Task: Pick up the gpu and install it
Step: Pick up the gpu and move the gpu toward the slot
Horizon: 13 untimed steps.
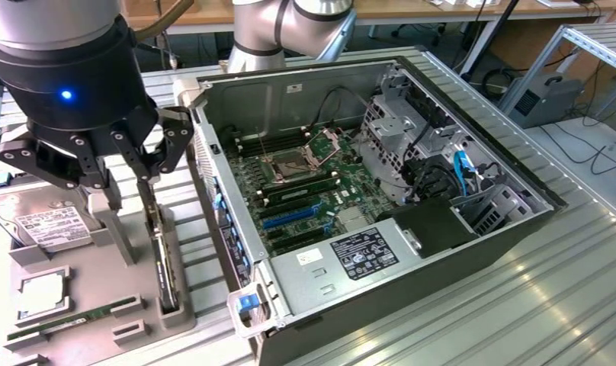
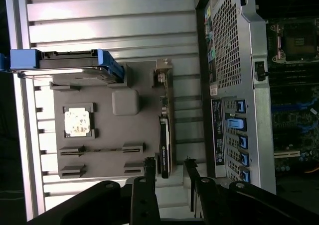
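1. Tool (image 1: 135, 187) hangs over the grey holder (image 1: 85, 282) on the bench (image 1: 552, 297), at the exterior view's left. Fingers (image 2: 149, 180) stand apart, with nothing clamped.
2. Gpu (image 1: 165, 263) stands on edge in the holder's long slot. In the wrist view one finger sits on each side of the card's end opposite the silver bracket (image 2: 163, 75). No contact that I can make out.
3. Not installed. The open computer case (image 1: 287, 99) stands just beside the holder, and the blue slot (image 1: 287, 217) on its board is bare.
4. Risk: the card lies nearer one finger than the other. An off-centre squeeze would likely shove it sideways and jam it in the slot.
5. Risk: a grip at one end only. On a lift the long card may pivot, and the bracket end could drag or catch on the holder.
6. Risk: the hard drive (image 1: 43, 225) and the holder's upright post are near the tool. A small sideways error could clip them.
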Each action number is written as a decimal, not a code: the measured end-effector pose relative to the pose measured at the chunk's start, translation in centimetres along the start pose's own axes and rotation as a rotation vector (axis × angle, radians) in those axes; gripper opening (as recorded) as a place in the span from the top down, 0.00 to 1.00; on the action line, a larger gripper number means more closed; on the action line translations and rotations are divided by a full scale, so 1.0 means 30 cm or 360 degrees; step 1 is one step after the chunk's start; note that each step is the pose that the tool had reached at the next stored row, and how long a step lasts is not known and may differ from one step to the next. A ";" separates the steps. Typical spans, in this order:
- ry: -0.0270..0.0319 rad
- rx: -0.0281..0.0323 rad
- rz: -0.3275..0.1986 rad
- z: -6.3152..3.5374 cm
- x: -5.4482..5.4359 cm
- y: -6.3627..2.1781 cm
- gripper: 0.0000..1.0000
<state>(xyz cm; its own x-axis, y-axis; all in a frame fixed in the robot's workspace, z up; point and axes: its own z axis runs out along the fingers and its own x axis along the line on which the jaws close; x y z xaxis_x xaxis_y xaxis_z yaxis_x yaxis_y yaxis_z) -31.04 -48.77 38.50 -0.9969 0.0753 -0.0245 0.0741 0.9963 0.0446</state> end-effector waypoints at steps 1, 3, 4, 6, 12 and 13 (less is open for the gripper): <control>-0.00001 -0.00001 0.0000 0.010 0.000 0.000 0.64; 0.00000 0.00001 0.0000 0.026 0.001 -0.001 0.64; 0.00000 0.00002 0.0000 0.031 0.001 -0.001 0.64; 0.00000 0.00001 0.0000 0.043 0.001 -0.002 0.64; -0.00001 0.00004 0.0000 0.106 0.003 -0.005 0.64; -0.00001 0.00007 0.0000 0.120 0.003 -0.005 0.64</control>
<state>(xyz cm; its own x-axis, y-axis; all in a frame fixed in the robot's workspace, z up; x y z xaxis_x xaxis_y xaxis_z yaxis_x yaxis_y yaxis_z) -31.04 -48.77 34.88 -0.9969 0.0753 -0.0245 0.0741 0.9963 0.0442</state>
